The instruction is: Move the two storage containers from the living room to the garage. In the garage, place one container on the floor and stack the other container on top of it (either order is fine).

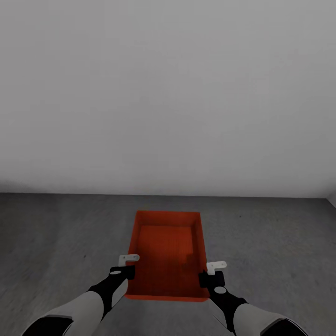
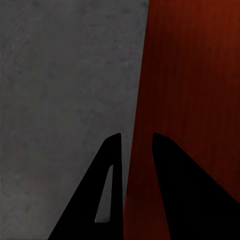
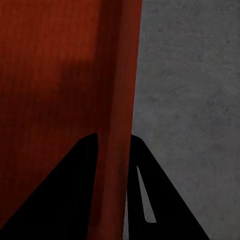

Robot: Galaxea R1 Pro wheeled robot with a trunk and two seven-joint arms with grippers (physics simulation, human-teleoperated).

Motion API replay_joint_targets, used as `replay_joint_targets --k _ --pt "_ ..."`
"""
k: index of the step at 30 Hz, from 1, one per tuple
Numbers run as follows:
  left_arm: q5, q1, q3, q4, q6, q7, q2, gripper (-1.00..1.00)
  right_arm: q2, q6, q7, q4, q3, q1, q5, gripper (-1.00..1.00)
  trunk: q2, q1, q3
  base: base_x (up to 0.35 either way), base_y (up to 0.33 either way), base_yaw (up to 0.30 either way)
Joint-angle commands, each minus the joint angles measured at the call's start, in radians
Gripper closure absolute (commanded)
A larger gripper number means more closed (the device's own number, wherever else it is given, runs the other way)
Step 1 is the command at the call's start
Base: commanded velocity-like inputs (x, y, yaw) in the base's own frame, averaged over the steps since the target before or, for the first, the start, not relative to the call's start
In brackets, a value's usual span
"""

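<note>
Concrete floor (image 1: 56,233) fills the lower part of my head view, dark grey and mottled, meeting a plain pale wall (image 1: 168,93) ahead. One orange-red storage container (image 1: 165,254) sits between my two arms, open side up, near the wall; I cannot tell whether it rests on the floor or hangs just above it. My left gripper (image 1: 125,265) is at its left long wall, my right gripper (image 1: 212,273) at its right long wall, both near the end closest to me.

In my left wrist view, the left gripper's (image 2: 131,150) two dark fingers straddle the container's (image 2: 195,75) edge, one outside over the floor, one inside, narrowly parted and apparently pinching the wall.

In my right wrist view, the right gripper (image 3: 114,142) closes on the container's rim (image 3: 120,75) the same way, a finger on each side.

I judge the bin stiff, light and smooth-walled, so it may slip; matched holds on opposite long walls should keep it level.
</note>
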Motion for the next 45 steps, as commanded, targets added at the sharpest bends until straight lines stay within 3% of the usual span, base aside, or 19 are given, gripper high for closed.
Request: replay_joint_targets --k 1,45 --pt "-0.003 0.000 0.005 -0.005 -0.003 0.005 -0.001 1.00 0.002 -0.001 0.001 0.003 -0.067 -0.001 -0.013 1.00 -0.001 0.000 -0.001 0.000 0.000 0.000" --pt "-0.002 0.000 0.004 -0.005 -0.003 0.005 -0.001 1.00 0.002 -0.002 0.001 0.003 -0.067 -0.001 -0.013 1.00 -0.001 0.000 -0.068 0.000 0.000 0.000"
